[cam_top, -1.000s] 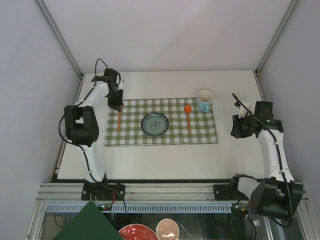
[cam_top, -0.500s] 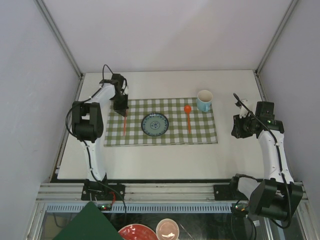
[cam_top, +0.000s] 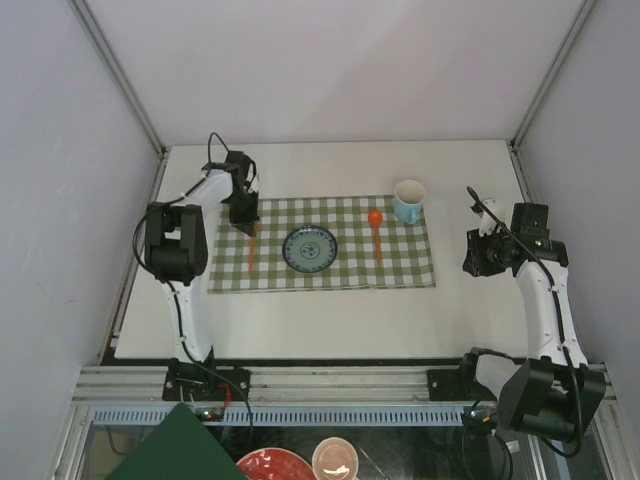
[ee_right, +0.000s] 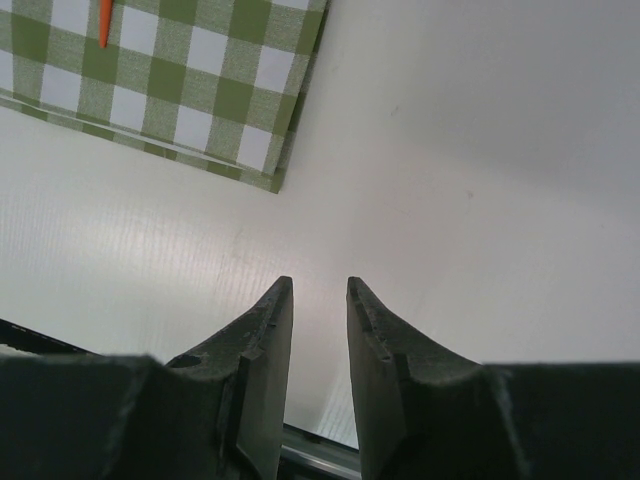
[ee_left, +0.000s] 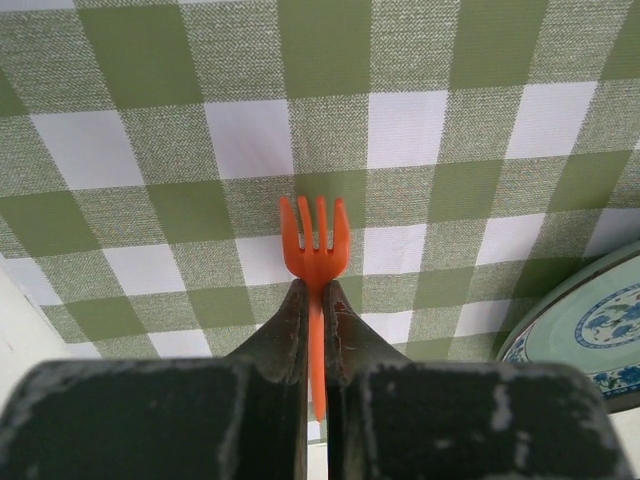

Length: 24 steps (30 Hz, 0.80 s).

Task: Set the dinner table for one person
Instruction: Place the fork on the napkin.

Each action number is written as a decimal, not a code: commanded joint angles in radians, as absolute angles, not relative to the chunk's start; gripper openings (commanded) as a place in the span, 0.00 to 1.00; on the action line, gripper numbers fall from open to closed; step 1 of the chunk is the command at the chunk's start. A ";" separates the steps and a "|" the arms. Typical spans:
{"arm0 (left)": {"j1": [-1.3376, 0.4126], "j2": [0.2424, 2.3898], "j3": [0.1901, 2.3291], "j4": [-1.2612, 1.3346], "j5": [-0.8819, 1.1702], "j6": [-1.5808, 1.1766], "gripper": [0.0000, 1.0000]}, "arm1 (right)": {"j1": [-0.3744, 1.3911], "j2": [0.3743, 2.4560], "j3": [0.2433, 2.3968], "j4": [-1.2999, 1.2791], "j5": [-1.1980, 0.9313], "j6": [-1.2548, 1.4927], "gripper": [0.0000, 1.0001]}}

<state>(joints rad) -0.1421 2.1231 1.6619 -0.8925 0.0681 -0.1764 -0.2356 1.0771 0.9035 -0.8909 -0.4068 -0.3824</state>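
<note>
The off-white dinner table [cam_top: 330,320] carries a green-and-white checked cloth [cam_top: 400,265]. On the cloth are a blue-patterned plate [cam_top: 309,249], an orange spoon [cam_top: 376,235] to its right and a light blue cup [cam_top: 408,200] at the far right corner. My left gripper [cam_top: 243,215] is shut on an orange fork [cam_top: 250,252] left of the plate. In the left wrist view the fork [ee_left: 314,240] sticks out past my shut left gripper [ee_left: 314,285] over the cloth, with the plate's rim [ee_left: 590,320] at right. My right gripper [cam_top: 475,255] is open and empty over bare table right of the cloth.
The right wrist view shows my open right gripper [ee_right: 318,285], the cloth's corner [ee_right: 200,100] and the spoon handle's tip [ee_right: 105,25]. Below the table's near edge are a red bowl [cam_top: 275,465], a pinkish bowl [cam_top: 336,458] and a green sheet [cam_top: 165,450].
My left gripper has carried the fork a little to the right, closer to the plate. The right arm has not moved.
</note>
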 commanded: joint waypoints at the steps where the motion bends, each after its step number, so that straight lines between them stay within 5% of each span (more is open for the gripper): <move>1: -0.149 2.112 1.629 -0.854 0.089 -0.195 0.00 | -0.239 1.057 0.917 -0.882 -0.428 -0.393 0.29; 7: -0.150 2.123 1.609 -0.848 0.085 -0.198 0.00 | -0.241 1.055 0.918 -0.884 -0.431 -0.395 0.29; 9: -0.150 2.116 1.610 -0.848 0.079 -0.195 0.23 | -0.242 1.056 0.916 -0.883 -0.432 -0.397 0.29; 13: -0.150 2.085 1.619 -0.854 0.081 -0.183 0.44 | -0.242 1.057 0.916 -0.882 -0.436 -0.398 0.29; 16: -0.149 2.063 1.638 -0.876 0.082 -0.176 0.47 | -0.242 1.055 0.917 -0.884 -0.437 -0.399 0.29; 20: -0.148 1.993 1.678 -0.922 0.065 -0.143 0.92 | -0.245 1.051 0.916 -0.882 -0.435 -0.396 0.30; 24: -0.129 1.871 1.765 -1.022 0.094 -0.091 1.00 | -0.251 1.048 0.917 -0.884 -0.436 -0.399 0.32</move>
<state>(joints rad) -0.1421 2.0636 1.6413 -0.9375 0.0784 -0.1547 -0.2424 1.0744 0.9035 -0.8917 -0.4213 -0.3832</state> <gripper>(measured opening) 0.994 0.307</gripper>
